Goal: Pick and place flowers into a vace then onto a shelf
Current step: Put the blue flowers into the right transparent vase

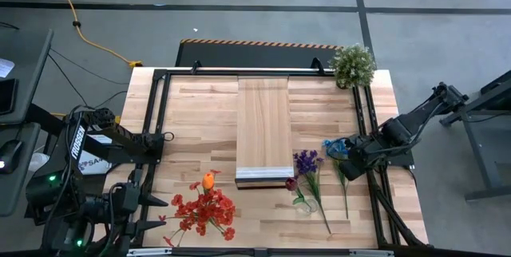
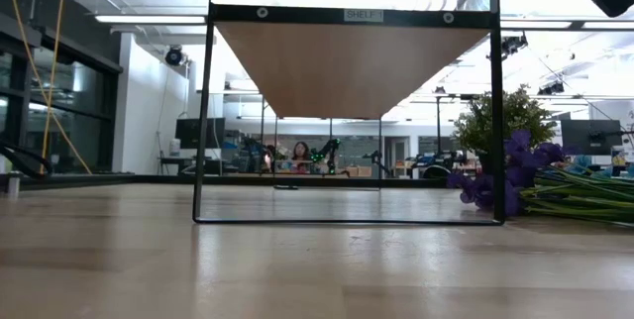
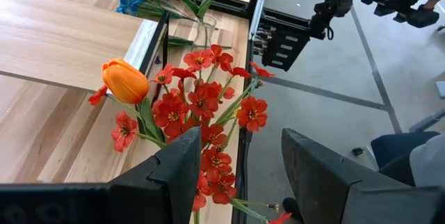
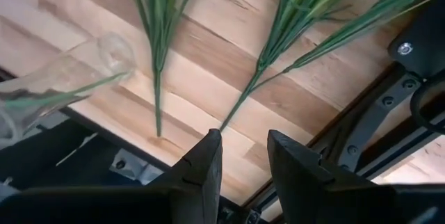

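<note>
Right wrist view has my right gripper point(image 4: 243, 156) parted, empty, over light, floppy flowers point(image 4: 158, 57); I'd pinch low on the thin stem.

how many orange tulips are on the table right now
1. The single orange tulip lies at the top of the red flowers on the table's near left part, close to the left gripper. Others might be hidden under the bunches, though none shows.

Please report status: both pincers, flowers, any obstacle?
Left pincer open above red and orange flowers, holding nothing. Right pincer empty near green stems. Clear glass vase standing upright. No obstacle seen.
</note>
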